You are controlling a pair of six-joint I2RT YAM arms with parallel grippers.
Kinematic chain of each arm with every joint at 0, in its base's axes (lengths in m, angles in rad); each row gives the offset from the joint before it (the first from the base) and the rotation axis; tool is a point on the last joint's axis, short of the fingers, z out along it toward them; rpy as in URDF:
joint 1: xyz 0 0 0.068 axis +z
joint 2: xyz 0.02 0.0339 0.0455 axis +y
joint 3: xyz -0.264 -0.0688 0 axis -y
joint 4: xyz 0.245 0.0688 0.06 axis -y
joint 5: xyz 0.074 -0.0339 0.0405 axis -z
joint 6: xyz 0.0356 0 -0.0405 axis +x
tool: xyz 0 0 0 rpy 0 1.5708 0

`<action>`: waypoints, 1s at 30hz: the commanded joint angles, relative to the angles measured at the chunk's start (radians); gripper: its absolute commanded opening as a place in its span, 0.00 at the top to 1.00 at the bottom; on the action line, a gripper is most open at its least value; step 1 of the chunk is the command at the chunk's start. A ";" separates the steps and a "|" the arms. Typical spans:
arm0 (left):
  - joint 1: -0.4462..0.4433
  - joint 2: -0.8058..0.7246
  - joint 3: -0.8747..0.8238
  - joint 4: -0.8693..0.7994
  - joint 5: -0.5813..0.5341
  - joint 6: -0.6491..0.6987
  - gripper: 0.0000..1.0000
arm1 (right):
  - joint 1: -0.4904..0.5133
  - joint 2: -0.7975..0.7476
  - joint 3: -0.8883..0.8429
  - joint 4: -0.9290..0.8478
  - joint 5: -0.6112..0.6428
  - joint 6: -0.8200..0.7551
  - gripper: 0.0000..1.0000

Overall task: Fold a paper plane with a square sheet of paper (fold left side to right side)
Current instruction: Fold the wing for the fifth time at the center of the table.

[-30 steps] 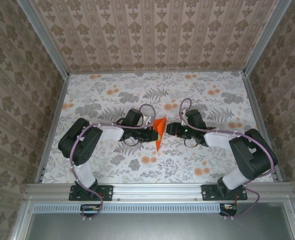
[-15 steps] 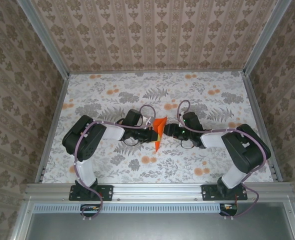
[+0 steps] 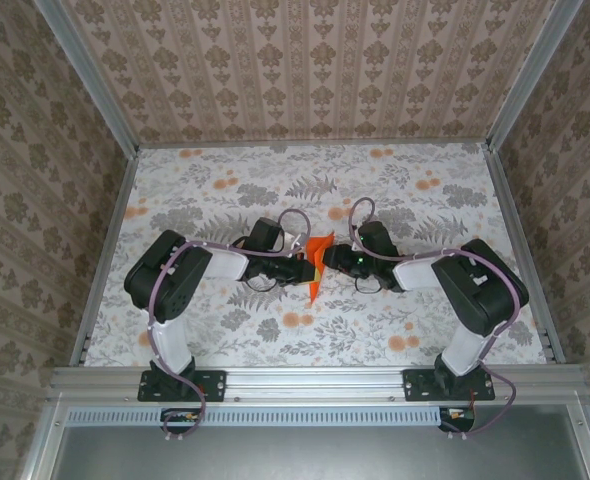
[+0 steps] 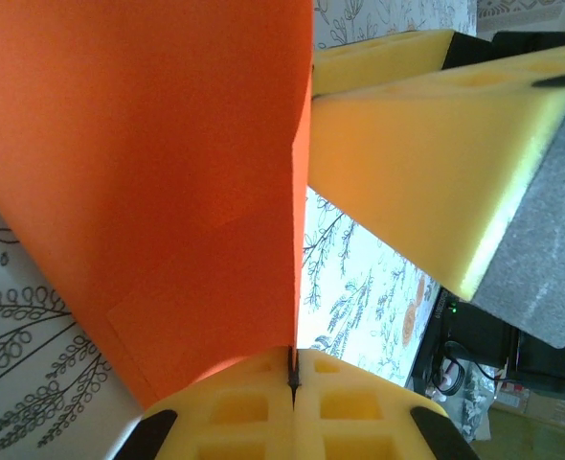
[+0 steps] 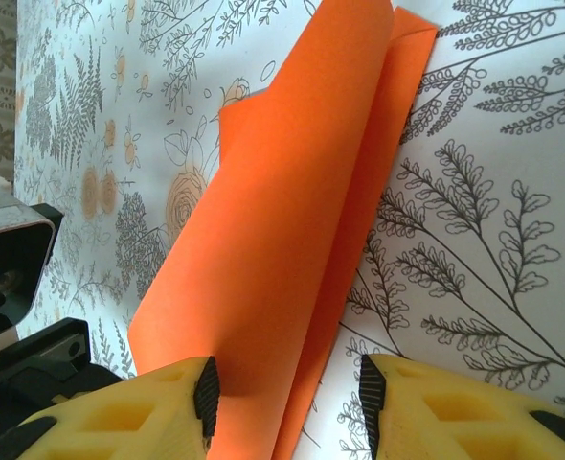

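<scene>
Mid-table, between the two arms: the square sheet of paper (image 3: 318, 264), already creased to a narrow pointed shape, tip toward the near edge. Pinched by the left gripper (image 3: 303, 268), clenched tight on a raised flap, with no gap between the yellow fingertips (image 4: 263, 372) in the left wrist view.

Since a second ago: further in from the right with the right gripper (image 3: 329, 260), just short of the sheet then, now up against its right side, elbow swung in toward the centre as well. Narrowing at the jaws too, yet not clamped. In the right wrist view, straddling the upstanding folded layers: one pad (image 5: 206, 388) at or almost on the orange, the other apart from it, with a strip of patterned table (image 5: 474, 192) between. No real shift of the sheet itself.

Probably a second pinch being set up for the left-to-right fold, not yet the fold. Likely needed next: closing on both layers without pushing the flap askew.
</scene>
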State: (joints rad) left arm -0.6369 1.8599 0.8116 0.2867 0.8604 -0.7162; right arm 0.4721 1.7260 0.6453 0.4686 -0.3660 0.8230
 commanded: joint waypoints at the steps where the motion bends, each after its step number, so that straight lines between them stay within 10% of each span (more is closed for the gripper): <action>1: 0.009 0.013 -0.002 0.017 0.016 -0.002 0.99 | 0.013 0.032 0.035 0.008 0.020 0.027 0.56; 30: 0.093 -0.082 0.003 -0.061 0.010 0.023 0.58 | 0.022 0.087 0.064 -0.077 0.045 0.034 0.65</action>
State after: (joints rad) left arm -0.5636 1.7893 0.8062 0.2611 0.8574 -0.7116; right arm 0.4889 1.7760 0.7013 0.4435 -0.3473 0.8490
